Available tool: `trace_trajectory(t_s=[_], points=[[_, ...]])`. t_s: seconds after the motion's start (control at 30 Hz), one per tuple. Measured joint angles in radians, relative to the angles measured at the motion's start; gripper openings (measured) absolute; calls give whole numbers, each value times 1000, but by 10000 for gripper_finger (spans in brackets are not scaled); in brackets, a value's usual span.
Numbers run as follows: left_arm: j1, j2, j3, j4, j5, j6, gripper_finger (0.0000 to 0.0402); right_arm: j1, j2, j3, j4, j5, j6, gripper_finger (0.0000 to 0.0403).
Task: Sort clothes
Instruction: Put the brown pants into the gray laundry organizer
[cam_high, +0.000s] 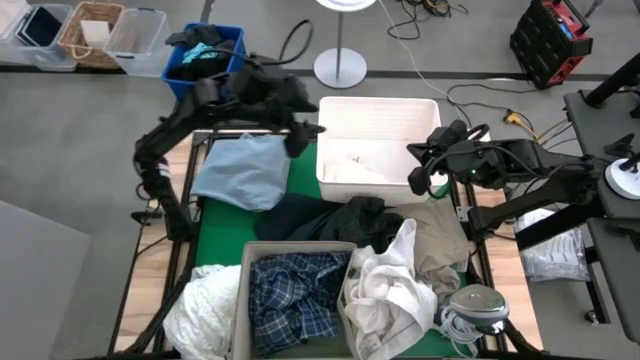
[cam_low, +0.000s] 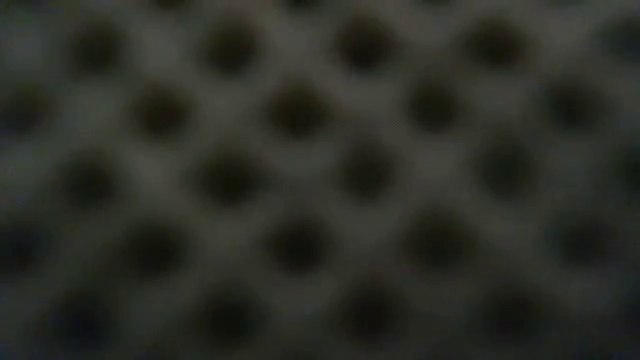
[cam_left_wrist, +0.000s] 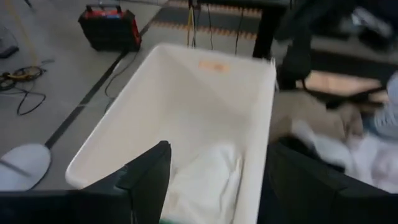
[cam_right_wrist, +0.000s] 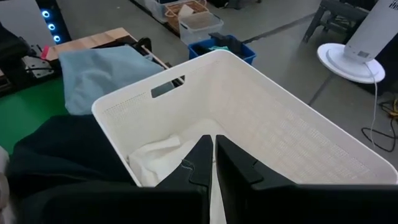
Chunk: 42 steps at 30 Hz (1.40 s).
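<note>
White plastic forms the big laundry basket (cam_high: 378, 140) at the far middle of the bench (cam_high: 222, 228), and a white garment (cam_left_wrist: 208, 180) lies crumpled on its floor. Left tool (cam_high: 300, 135) hangs just beside the basket's left rim, its two fingers (cam_left_wrist: 149, 171) spread wide with nothing between them, the white piece showing through the gap in the left wrist view. Right tool (cam_high: 425, 172) sits at the basket's right rim, its fingers (cam_right_wrist: 200, 163) pressed almost together over the basket's interior and holding nothing. On the green mat, a light blue shirt (cam_high: 243, 170) lies spread at the left near the basket, and a black piece (cam_high: 340, 220) is heaped in the middle just below the basket. Next to it on the right lies a khaki piece (cam_high: 440, 235). At the near edge a grey bin (cam_high: 242, 300) holds the blue plaid shirt (cam_high: 295, 295), with white and cream pieces (cam_high: 390, 290) piled on its right side and another white piece (cam_high: 205, 305) draped off its left. A small blue bin (cam_high: 205, 55) stands on the floor beyond the bench. The low view shows only a dark blurred pattern.
</note>
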Motion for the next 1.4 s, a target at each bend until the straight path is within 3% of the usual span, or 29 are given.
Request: trace_trajectory(t_s=[0.2, 0.33, 0.53, 0.77, 0.9, 1.03, 1.4], points=[[0, -97, 0, -283, 0, 57, 240, 0, 14, 0, 12, -84, 6, 13], [0, -169, -1, -462, 1, -3, 234, 0, 21, 0, 38, -141, 34, 13], [-3, -297, -48, -447, -2, -137, 231, 0, 23, 4, 59, -271, 86, 13], [-3, -393, -89, -447, -94, -197, 231, 0, 33, 8, 61, -439, 41, 13], [-3, -431, -122, -447, -162, -197, 231, 0, 63, 8, 40, -600, 41, 16], [-3, -457, -185, -442, -193, -196, 231, 24, 114, 8, -51, -705, 86, 47], [-3, -547, -446, -296, -182, -194, 231, 98, 268, 7, -140, -701, -99, 168]])
